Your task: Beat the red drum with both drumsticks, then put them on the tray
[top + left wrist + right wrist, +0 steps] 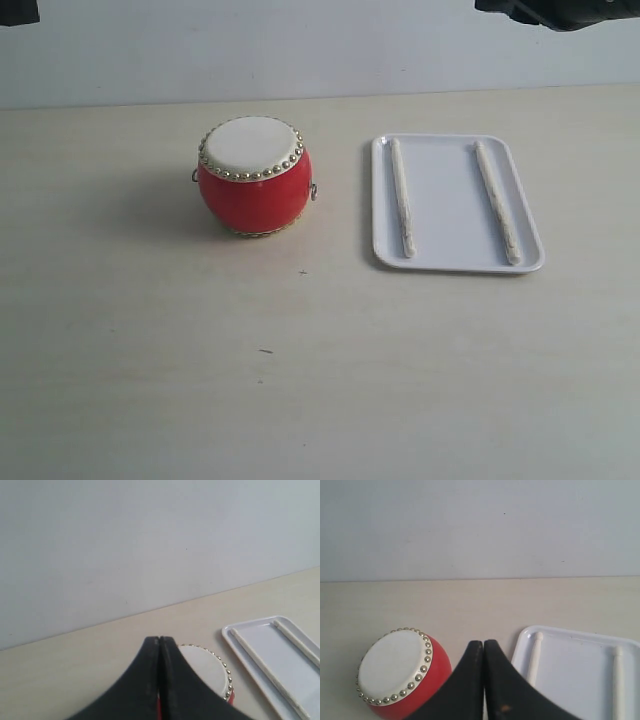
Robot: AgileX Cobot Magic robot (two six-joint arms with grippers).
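Observation:
The red drum (254,176) with its cream skin and gold studs stands upright on the table, left of the white tray (452,262). Two pale drumsticks lie lengthwise in the tray, one near its left side (402,197) and one near its right side (497,202), well apart. My left gripper (159,640) is shut with nothing in it, raised above the drum (210,670); the tray (260,635) shows beyond. My right gripper (483,643) is shut and empty too, hovering between the drum (400,672) and the tray (570,670). Neither gripper's fingers show in the exterior view.
A pale wooden tabletop (300,380) stretches out in front of the drum and tray. A plain light wall (320,50) closes the back. Dark arm parts (560,12) hang at the top corners of the exterior view.

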